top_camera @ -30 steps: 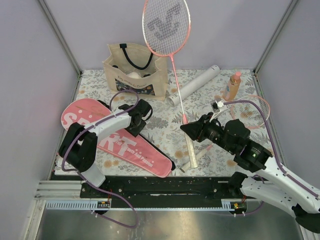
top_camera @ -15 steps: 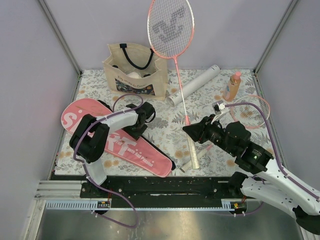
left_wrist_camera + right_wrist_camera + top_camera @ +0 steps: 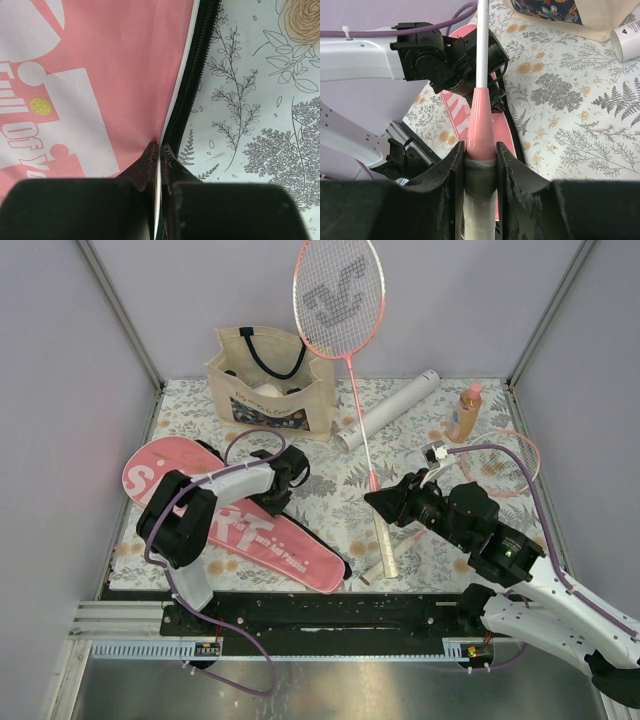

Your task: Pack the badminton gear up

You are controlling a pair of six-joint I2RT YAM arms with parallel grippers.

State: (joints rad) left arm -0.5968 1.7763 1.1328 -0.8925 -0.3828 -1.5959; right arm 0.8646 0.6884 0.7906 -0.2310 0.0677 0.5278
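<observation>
Looking down from the top camera, I see the right end effector (image 3: pixel 384 502) clamped on the handle of a racket (image 3: pixel 338 295). The racket stands nearly upright, with its stringed head up against the back wall. The left end effector (image 3: pixel 283 478) sits low on the upper edge of the pink case (image 3: pixel 275 543), which lies flat on the left side of the desk (image 3: pixel 190 405). A white tube (image 3: pixel 388 410) lies at a slant near the back, between the cloth tote (image 3: pixel 270 385) and the orange bottle (image 3: pixel 464 412). A second racket (image 3: pixel 510 462) lies flat at the right, partly hidden behind the right arm.

On the left wrist camera, the two tips are pressed together, pinching the case's pale edge. This is right beside the black zipper (image 3: pixel 197 65), with pink fabric to the left and flowered desk cover to the right.

On the right wrist camera, the fingers are closed tight around the grip just below the racket's pink cone. The white shaft runs straight up out of view. Beyond it I see the left arm (image 3: pixel 370 52) bent over the case.
</observation>
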